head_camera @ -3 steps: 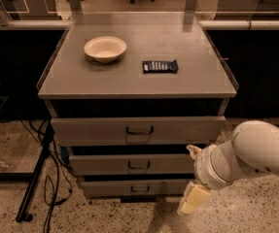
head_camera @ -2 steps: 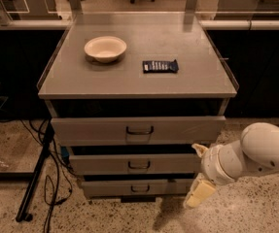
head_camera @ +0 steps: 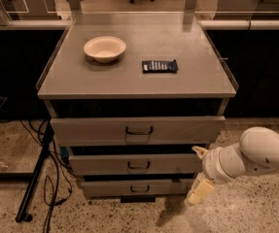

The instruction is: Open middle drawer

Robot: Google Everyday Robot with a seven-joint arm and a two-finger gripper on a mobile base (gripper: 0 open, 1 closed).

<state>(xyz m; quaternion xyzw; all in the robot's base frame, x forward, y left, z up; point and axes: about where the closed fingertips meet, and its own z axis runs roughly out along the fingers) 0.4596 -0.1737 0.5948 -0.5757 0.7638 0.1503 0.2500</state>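
The middle drawer [head_camera: 105, 165] is the second of three grey drawers in the cabinet, with a small dark wire pull [head_camera: 138, 166] at its centre. It stands shut, about level with the drawer below. My gripper [head_camera: 199, 174] is at the right end of the middle drawer's front, low at the cabinet's right corner, well to the right of the pull. One pale finger [head_camera: 200, 190] points down and a small tip [head_camera: 198, 151] shows above it. My white arm [head_camera: 255, 157] reaches in from the right.
The top drawer [head_camera: 90, 130] sticks out a little. The bottom drawer [head_camera: 105, 188] is shut. On the cabinet top [head_camera: 178, 84] are a white bowl [head_camera: 105, 48] and a dark snack packet [head_camera: 159, 66]. Cables and a black stand leg [head_camera: 34, 178] lie on the floor at the left.
My arm and gripper have shifted a little to the right and down along the cabinet's right corner. The drawers have not moved.
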